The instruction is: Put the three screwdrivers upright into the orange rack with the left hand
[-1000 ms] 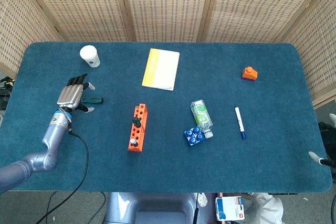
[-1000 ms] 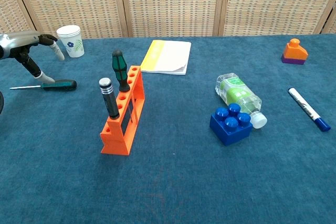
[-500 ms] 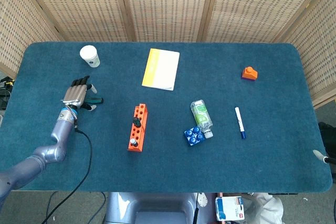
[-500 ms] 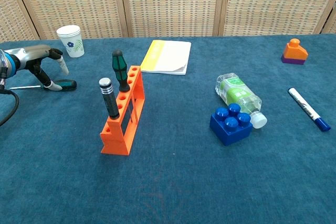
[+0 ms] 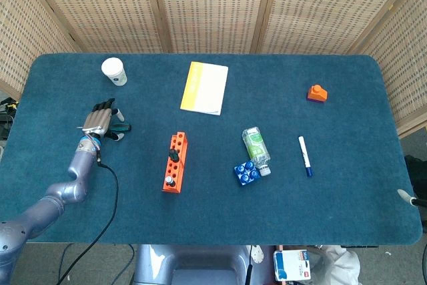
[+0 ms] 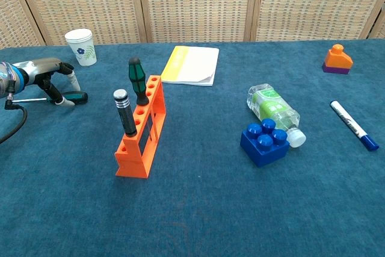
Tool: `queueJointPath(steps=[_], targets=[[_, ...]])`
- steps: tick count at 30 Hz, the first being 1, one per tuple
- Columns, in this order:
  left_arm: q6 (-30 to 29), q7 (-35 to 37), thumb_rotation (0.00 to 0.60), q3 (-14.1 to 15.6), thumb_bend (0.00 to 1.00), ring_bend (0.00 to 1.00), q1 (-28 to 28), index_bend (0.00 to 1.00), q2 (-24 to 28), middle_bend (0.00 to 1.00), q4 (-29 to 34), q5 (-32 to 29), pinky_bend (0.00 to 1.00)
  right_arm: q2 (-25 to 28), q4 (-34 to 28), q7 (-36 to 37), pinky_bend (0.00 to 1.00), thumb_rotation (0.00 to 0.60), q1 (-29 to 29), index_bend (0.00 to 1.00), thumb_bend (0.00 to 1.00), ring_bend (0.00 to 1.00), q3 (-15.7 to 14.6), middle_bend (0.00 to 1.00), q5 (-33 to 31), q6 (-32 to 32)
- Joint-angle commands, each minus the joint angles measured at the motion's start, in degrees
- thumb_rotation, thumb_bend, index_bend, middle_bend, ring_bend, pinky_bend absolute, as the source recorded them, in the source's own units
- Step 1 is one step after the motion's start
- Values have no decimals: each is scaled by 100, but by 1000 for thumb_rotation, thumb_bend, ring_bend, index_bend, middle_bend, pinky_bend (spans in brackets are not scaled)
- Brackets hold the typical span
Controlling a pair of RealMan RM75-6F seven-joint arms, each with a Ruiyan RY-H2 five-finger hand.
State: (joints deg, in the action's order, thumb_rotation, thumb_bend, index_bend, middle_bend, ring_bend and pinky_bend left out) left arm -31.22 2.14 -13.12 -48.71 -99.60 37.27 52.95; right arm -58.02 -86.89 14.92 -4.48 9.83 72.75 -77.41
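The orange rack (image 5: 175, 162) (image 6: 141, 133) stands mid-table with two screwdrivers upright in it: a green-and-black handled one (image 6: 137, 79) and a silver-capped black one (image 6: 124, 111). The third screwdriver (image 6: 73, 96) (image 5: 121, 127), with a teal-and-black handle, lies flat on the cloth at the left, its thin shaft pointing left. My left hand (image 5: 101, 119) (image 6: 48, 75) arches low over that handle, fingertips down on either side of it, and the screwdriver still rests on the table. Only a white fingertip of my right hand (image 5: 401, 197) shows at the table's right edge.
A white paper cup (image 5: 114, 71) stands behind the left hand. A yellow-edged notebook (image 5: 205, 87) lies behind the rack. A clear bottle (image 5: 256, 149), blue brick (image 5: 245, 173), marker (image 5: 304, 155) and orange block (image 5: 317, 93) lie to the right.
My left hand has sunk toward the cloth and its fingers have come down around the lying screwdriver's handle. The screwdriver and rack have not moved.
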Motion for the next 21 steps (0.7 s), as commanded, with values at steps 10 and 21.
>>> queueJointPath(steps=[10, 21], targets=[[-77, 41, 600, -104, 289, 0, 32, 524, -163, 0, -136, 223, 0, -24, 62, 81, 0, 600, 8, 0, 0, 0, 24, 0, 17, -19], [-357, 96, 600, -302, 457, 0, 198, 675, 150, 0, 362, 263, 0, -2, 83, 219, 0, 600, 34, 0, 0, 0, 26, 0, 90, -56]])
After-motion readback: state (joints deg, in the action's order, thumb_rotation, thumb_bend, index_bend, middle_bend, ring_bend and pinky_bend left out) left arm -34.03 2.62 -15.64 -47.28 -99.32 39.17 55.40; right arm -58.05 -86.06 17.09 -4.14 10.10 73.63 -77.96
